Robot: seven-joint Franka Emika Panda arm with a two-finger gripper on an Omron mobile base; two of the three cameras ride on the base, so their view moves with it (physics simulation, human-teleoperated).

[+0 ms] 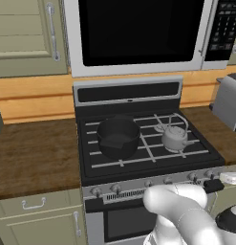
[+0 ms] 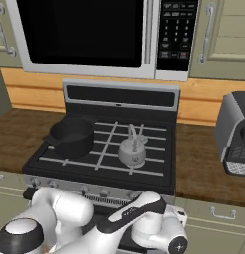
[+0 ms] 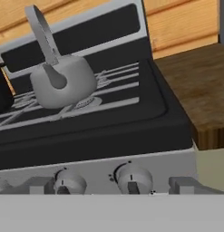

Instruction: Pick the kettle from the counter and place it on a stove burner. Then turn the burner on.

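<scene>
The small grey kettle [image 1: 174,139] [image 2: 132,153] stands upright on the front right burner of the black stove top [image 1: 138,160], its wire handle raised. In the hand view the kettle [image 3: 63,81] is at upper left, beyond the stove's front edge. My gripper [image 1: 214,185] hangs low in front of the right end of the knob panel, apart from the kettle, and its fingers are too small to read. Two burner knobs [image 3: 131,178] sit just ahead of the hand. The brown wood counter [image 1: 33,153] [image 2: 203,168] [image 3: 199,90] flanks the stove.
A larger black pot [image 1: 118,138] [image 2: 72,136] occupies the left burners. A coffee machine [image 2: 235,134] stands on the right counter. A microwave [image 1: 138,33] hangs above. Several knobs [image 1: 115,188] line the stove front.
</scene>
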